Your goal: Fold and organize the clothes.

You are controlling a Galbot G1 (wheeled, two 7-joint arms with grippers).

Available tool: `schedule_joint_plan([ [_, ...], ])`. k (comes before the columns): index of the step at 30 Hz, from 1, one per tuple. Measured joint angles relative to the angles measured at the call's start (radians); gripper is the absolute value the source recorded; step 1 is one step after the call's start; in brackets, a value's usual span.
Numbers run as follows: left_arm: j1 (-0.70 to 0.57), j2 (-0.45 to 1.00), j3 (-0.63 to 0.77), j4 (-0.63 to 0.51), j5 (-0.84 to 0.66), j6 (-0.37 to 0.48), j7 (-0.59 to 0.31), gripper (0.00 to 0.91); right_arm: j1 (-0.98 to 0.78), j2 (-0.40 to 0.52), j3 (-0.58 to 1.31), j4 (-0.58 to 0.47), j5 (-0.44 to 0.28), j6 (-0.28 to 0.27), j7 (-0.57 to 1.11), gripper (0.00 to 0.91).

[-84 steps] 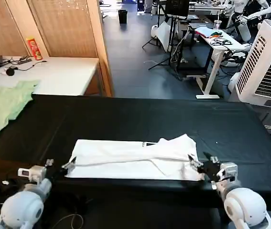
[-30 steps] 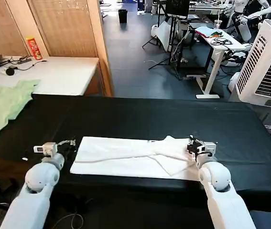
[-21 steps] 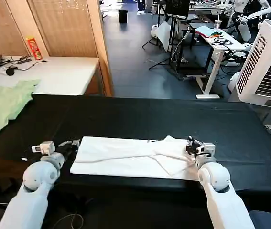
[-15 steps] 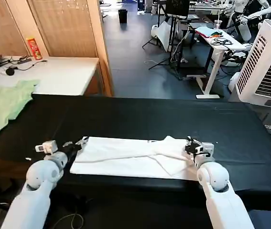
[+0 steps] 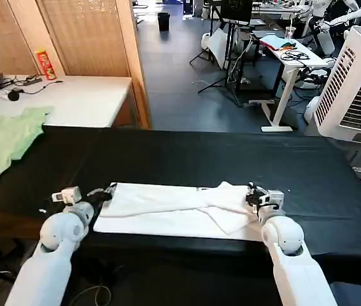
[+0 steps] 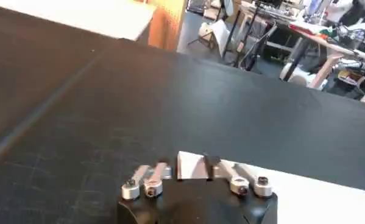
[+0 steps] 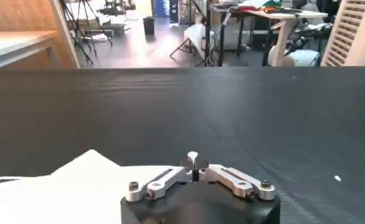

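From the head camera, the white T-shirt [image 5: 174, 207] lies folded in a long strip near the front edge of the black table [image 5: 186, 156], with the left gripper [image 5: 107, 191] pinching its left end and the right gripper [image 5: 251, 193] at its right end. In the left wrist camera, the left gripper [image 6: 194, 165] is clamped on a corner of the T-shirt [image 6: 191, 164]. In the right wrist camera, the right gripper [image 7: 193, 161] has its fingers closed on the edge of the T-shirt [image 7: 78, 182].

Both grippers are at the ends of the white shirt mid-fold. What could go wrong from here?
1. The left gripper pinches only a small corner of the white T-shirt; it could slip out as the fold carries on.
2. The right gripper sits at a bunched, ridged part of the shirt, so the fold may come out creased.
3. The shirt's near edge lies close to the black table's front edge and could slide off.
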Motion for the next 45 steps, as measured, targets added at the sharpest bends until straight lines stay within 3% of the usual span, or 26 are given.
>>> schedule_joint_plan([
  [12,-0.007,-0.016,0.022,0.018,0.183,-0.080,0.010,0.020,-0.024,0.028,0.024,0.004,-0.030,0.017,0.059,0.068],
  [13,-0.005,-0.016,0.023,0.015,0.184,-0.079,0.015,0.878,-0.025,0.028,0.024,0.006,-0.025,0.017,0.052,0.127],
  [14,-0.003,-0.016,0.023,0.011,0.185,-0.079,0.018,0.878,-0.026,0.028,0.024,0.010,-0.018,0.014,0.044,0.234],
  [15,-0.003,-0.016,0.024,0.007,0.188,-0.081,0.020,0.878,-0.028,0.025,0.025,0.014,-0.011,0.011,0.035,0.478],
  [16,-0.002,-0.015,0.024,0.005,0.189,-0.087,0.022,0.878,-0.030,0.022,0.027,0.019,-0.005,0.009,0.027,0.878],
  [29,0.033,0.050,-0.033,-0.069,0.113,-0.103,0.003,0.878,-0.125,-0.055,0.104,0.194,0.095,-0.010,0.003,0.878],
  [37,0.182,0.020,-0.090,-0.203,0.078,-0.146,0.013,0.878,-0.226,-0.056,0.153,0.330,0.106,-0.009,-0.012,0.878],
  [45,0.251,-0.029,-0.089,-0.221,0.046,-0.146,0.015,0.878,-0.283,-0.056,0.171,0.403,0.107,-0.009,-0.019,0.878],
])
